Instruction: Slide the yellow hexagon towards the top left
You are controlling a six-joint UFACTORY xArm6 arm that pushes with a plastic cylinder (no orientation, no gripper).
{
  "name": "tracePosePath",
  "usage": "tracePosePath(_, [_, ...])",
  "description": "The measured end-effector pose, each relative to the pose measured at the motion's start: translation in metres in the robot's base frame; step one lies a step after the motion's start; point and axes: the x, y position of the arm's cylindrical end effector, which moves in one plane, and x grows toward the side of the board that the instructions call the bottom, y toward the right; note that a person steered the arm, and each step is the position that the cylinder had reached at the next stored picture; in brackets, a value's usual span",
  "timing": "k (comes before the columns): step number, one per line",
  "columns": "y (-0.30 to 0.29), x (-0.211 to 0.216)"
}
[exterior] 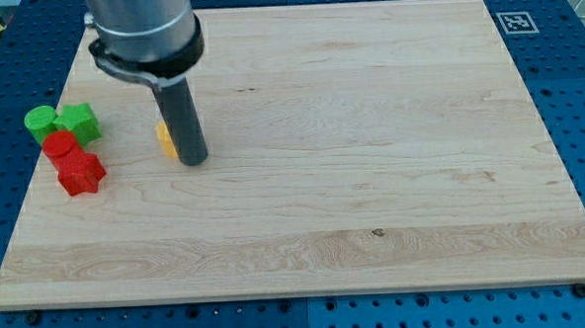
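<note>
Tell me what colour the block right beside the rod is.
Yellow block, camera view, mostly hidden by my tip.

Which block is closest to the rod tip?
The yellow block, mostly hidden behind my tip on its left. The green and red blocks sit farther off toward the view's left edge.

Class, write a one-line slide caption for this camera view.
My tip presses the yellow hexagon's right side on the wooden board; green and red blocks cluster at the view's left.

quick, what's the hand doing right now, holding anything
No hand here: the arm ends in a rod, holding nothing.
My tip sits at the right side of the yellow block, touching or nearly so; the rod hides most of it.
</note>
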Motion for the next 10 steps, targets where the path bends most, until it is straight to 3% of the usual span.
tracePosePath(3, [-0.034,-0.098])
tracePosePath(4, [-0.032,-0.108])
tracePosePath(6, [-0.009,-0.079])
tracePosePath(10, [-0.03,-0.035])
